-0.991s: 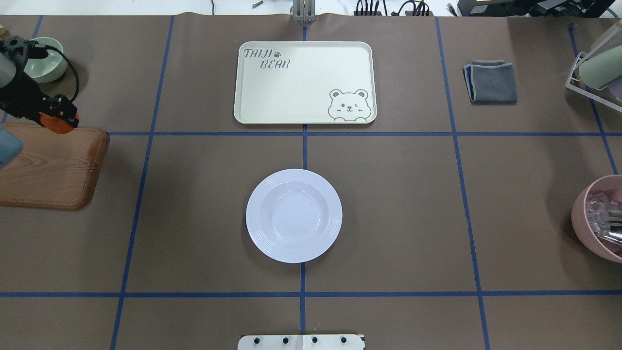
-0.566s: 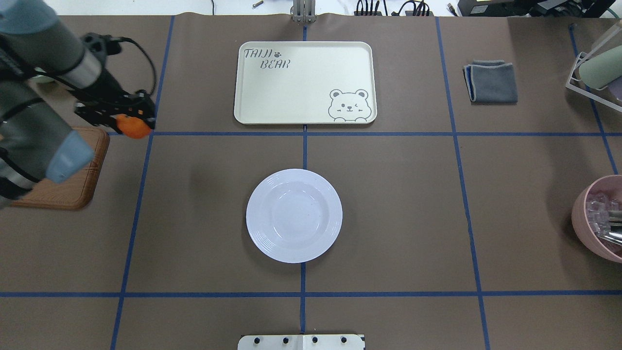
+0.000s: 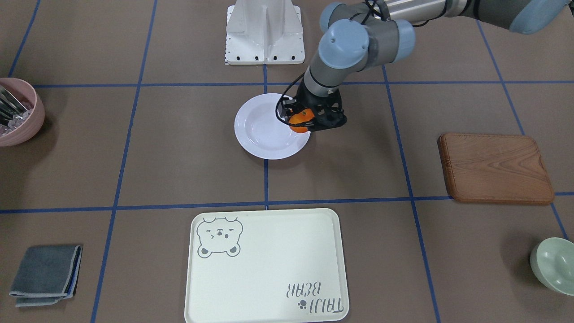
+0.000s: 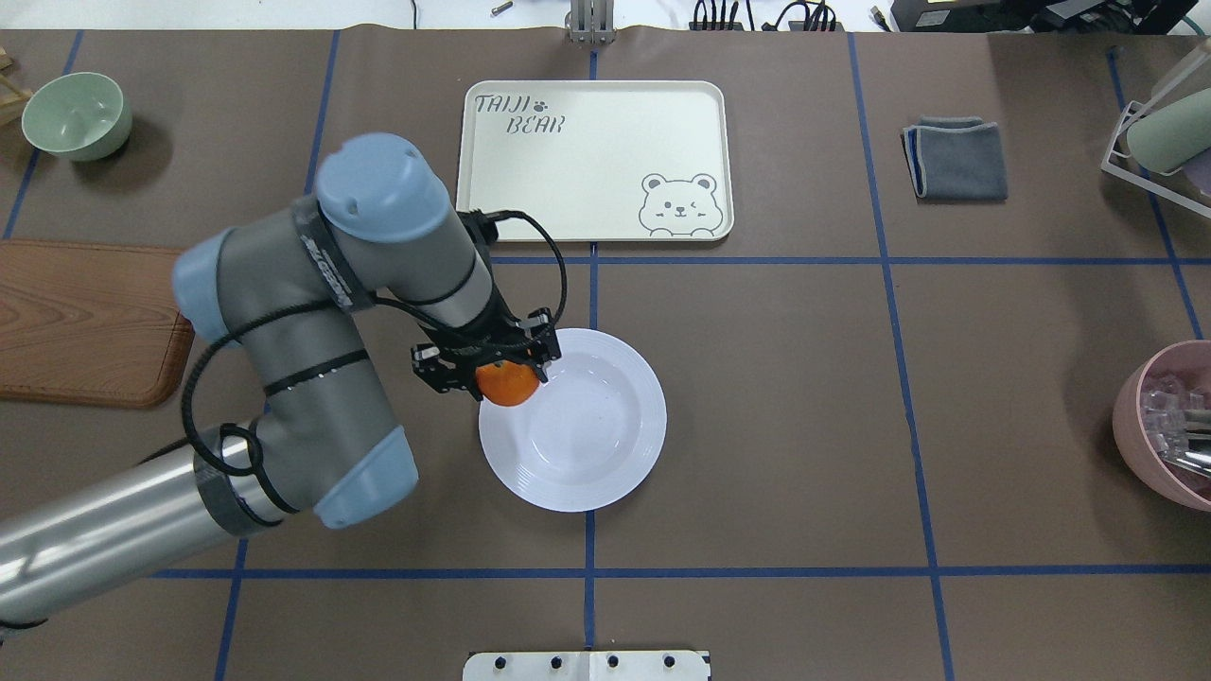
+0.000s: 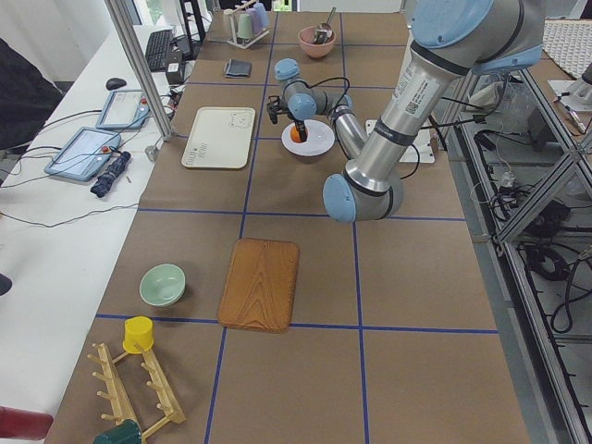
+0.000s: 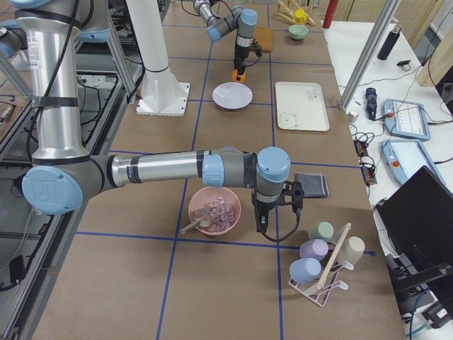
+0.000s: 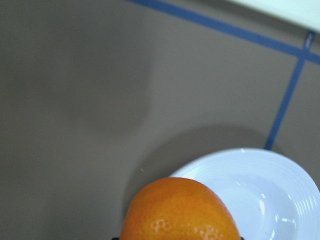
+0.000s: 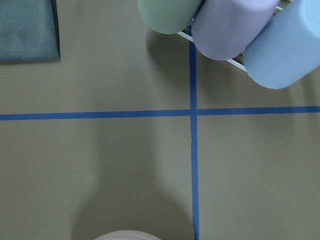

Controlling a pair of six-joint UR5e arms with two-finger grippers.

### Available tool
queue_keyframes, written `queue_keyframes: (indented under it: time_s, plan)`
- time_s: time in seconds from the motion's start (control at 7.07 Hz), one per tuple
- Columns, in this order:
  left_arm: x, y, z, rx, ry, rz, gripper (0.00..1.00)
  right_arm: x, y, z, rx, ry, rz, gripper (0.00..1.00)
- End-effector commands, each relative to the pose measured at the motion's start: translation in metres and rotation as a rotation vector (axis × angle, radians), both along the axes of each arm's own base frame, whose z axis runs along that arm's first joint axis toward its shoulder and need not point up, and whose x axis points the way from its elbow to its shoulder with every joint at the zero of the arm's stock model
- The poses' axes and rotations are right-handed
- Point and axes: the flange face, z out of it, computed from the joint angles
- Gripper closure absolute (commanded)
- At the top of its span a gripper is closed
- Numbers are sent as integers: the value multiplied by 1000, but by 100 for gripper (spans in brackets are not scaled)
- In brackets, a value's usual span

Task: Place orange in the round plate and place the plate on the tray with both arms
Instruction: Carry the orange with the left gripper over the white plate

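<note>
The orange (image 4: 508, 385) is clamped in my left gripper (image 4: 501, 376), which is shut on it and hangs over the far-left rim of the white round plate (image 4: 587, 445). In the front-facing view the orange (image 3: 299, 122) sits above the plate's (image 3: 262, 134) right edge. The left wrist view shows the orange (image 7: 180, 212) close up, the plate (image 7: 265, 200) below it. The cream bear tray (image 4: 605, 151) lies beyond the plate with nothing on it. My right gripper (image 6: 267, 228) shows only in the exterior right view, by the pink bowl; it is open.
A wooden board (image 4: 85, 322) and a pale green bowl (image 4: 76, 115) are at the left. A folded grey cloth (image 4: 956, 159), a cup rack (image 4: 1164, 132) and a pink bowl (image 4: 1168, 426) of clear pieces stand at the right.
My left arm has swung from the far left, above the wooden board, rightward to the plate's rim, carrying the orange. Plate and tray have stayed put.
</note>
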Motion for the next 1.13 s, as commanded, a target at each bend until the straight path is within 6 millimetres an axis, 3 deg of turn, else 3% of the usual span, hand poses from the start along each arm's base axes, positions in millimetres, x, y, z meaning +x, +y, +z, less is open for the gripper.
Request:
queue_keyframes:
  time_s: [0.0,0.57,0.99]
  plan:
    - [43,21,-3,-10,-31,15,100,-1,-1,-1,1,-5,0,0]
    - [73,7,-14,1,-60,-3,100,-2,-1,-1,-1,-8,-1,0]
    - [80,3,-5,6,-60,1,100,-1,-1,-1,-6,-7,-1,0]
